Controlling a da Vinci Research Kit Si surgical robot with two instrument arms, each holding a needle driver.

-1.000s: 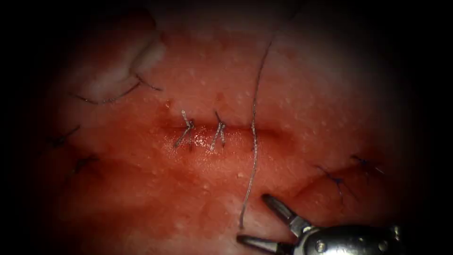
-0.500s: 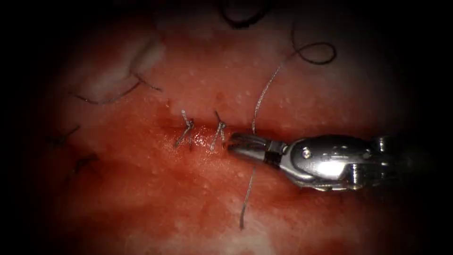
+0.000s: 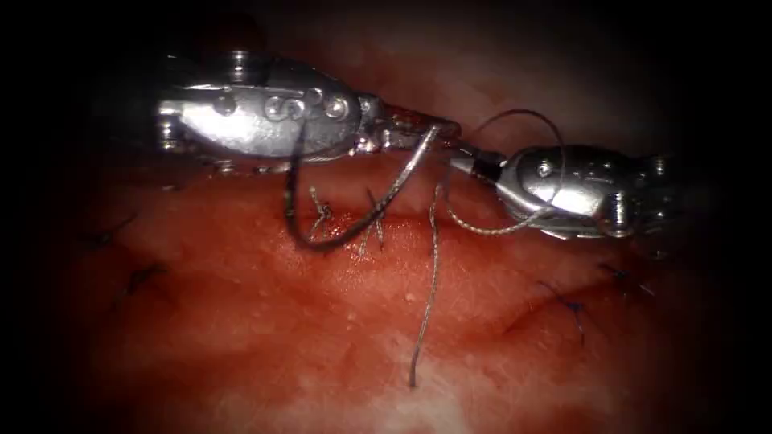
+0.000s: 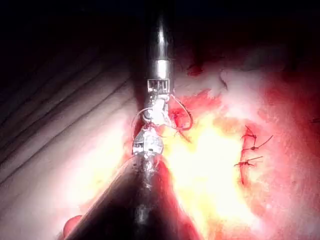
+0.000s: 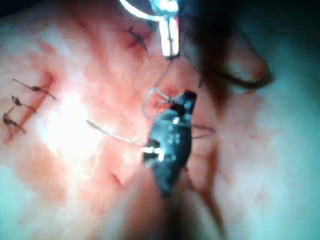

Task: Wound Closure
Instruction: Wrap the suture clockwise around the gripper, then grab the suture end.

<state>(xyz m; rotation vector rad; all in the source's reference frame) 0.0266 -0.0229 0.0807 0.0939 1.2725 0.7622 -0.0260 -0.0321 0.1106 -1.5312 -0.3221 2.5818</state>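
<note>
Endoscope view: left gripper point(image 3: 430, 133) pinching needle point(image 3: 354, 217) near its thick end, curve hanging free over cut point(image 3: 346, 233), outside tissue point(image 3: 322, 337). Right gripper point(image 3: 457, 161) tip to tip with it, state unclear; thread point(image 3: 434, 273) crossing cut.

Left tool point(image 3: 426, 133), right tool point(image 3: 466, 161): shiny metal. Tissue point(image 3: 322, 337): wet, glossy.

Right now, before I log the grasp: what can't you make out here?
- Endoscope view: which tool holds the needle. Its end sits where the left tool and right tool meet and overlap.
- Endoscope view: where the thread leads upward. The tools cover it.
</note>
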